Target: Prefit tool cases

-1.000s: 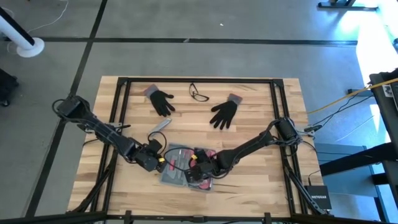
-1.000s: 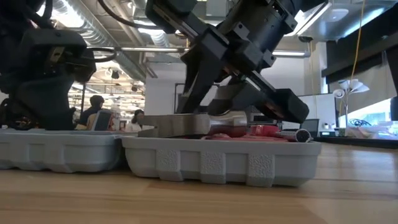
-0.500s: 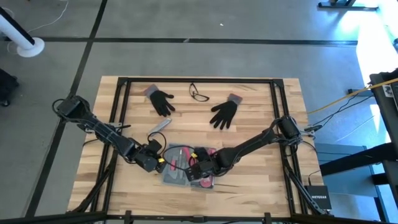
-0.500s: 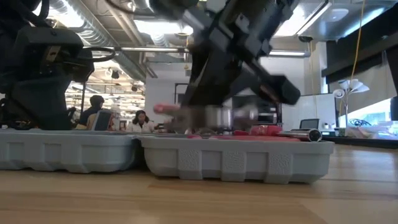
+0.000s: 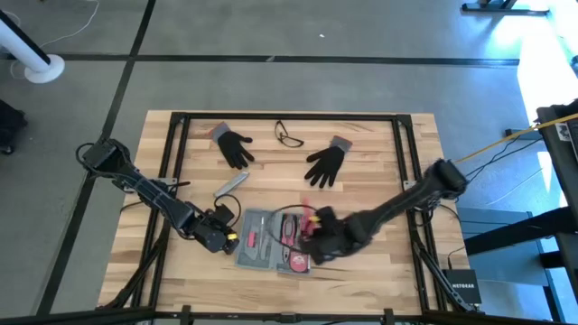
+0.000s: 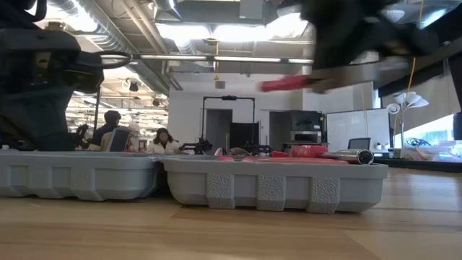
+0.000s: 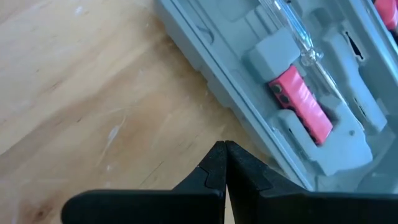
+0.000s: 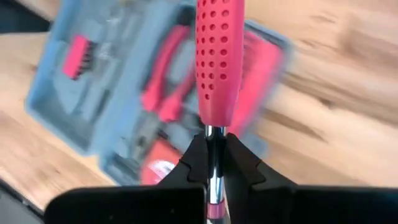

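The tool case point(image 5: 267, 242) lies open near the table's front edge, blue-grey, with pink tools in its recesses. The low view shows its two halves point(image 6: 267, 184) side by side, flat on the wood. My right gripper point(image 5: 316, 226) hovers over the case's right end, shut on a pink-handled tool point(image 5: 310, 213). In the low view that tool point(image 6: 289, 83) hangs blurred, well above the case. My left gripper point(image 7: 224, 148) is shut and sits low beside the case's left edge point(image 7: 205, 74). My right gripper pinches the tool's bare metal shaft point(image 8: 213, 132) between its two fingers, just short of the dimpled pink grip point(image 8: 219, 62). The fingers slant down from above and lie across the shaft. The tool is lifted clear of the case. My left gripper's shut tips stand close to the case's outer wall; I cannot tell whether they touch it.
Two black gloves point(image 5: 237, 147) point(image 5: 325, 164), a pair of glasses point(image 5: 289, 135) and a slim grey bar point(image 5: 232, 184) lie farther back. A black frame point(image 5: 181, 135) runs along the table's sides. In the low view people sit in the room beyond point(image 6: 162, 139).
My right gripper has risen out of the case and gone toward the table's right edge, tipping as it went and taking the pink-handled tool with it. The tool now hangs clear above the case. The case half under it has slid a little to the right.
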### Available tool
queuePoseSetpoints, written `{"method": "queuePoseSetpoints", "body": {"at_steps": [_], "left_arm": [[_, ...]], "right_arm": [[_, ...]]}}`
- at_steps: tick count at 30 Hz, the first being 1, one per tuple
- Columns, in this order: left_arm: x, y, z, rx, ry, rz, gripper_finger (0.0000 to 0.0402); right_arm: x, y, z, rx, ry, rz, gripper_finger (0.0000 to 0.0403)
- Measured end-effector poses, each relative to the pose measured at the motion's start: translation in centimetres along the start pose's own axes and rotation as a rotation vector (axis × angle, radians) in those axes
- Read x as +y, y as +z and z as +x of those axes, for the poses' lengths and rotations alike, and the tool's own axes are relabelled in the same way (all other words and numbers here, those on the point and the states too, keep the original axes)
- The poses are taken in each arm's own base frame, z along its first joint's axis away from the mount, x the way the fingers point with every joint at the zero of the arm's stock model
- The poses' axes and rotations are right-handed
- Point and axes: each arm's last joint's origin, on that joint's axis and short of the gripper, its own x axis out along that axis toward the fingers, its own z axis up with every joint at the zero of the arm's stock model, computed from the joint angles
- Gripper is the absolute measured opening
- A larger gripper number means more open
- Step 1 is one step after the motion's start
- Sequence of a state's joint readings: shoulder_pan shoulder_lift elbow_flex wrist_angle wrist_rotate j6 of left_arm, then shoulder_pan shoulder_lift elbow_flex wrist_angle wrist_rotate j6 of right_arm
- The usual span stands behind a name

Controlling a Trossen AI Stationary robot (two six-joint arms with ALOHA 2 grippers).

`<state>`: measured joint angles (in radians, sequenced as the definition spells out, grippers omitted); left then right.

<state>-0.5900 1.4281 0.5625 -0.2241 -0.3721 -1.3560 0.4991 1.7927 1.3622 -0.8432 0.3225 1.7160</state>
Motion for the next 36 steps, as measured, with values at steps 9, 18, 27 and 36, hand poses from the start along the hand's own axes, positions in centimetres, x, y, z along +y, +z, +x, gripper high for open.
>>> {"method": "queuePoseSetpoints", "body": {"at_steps": [9,18,27,36], "left_arm": [[0.0,0.0,0.0,-0.001,0.000,0.033,0.0000],[0.0,0.0,0.0,0.001,0.000,-0.011,0.0000],[0.0,0.0,0.0,0.009,0.001,-0.023,0.0000],[0.0,0.0,0.0,0.011,0.003,-0.100,0.0000]], "right_arm": [[-11.2,-1.5,-2.4,0.036,-0.056,0.178,0.0015],[-18.3,0.8,-1.5,0.055,-0.090,0.239,0.0014],[-21.8,1.4,0.8,0.064,-0.071,0.283,0.0014],[-22.9,1.2,2.0,0.061,-0.076,0.274,0.0014]]}}
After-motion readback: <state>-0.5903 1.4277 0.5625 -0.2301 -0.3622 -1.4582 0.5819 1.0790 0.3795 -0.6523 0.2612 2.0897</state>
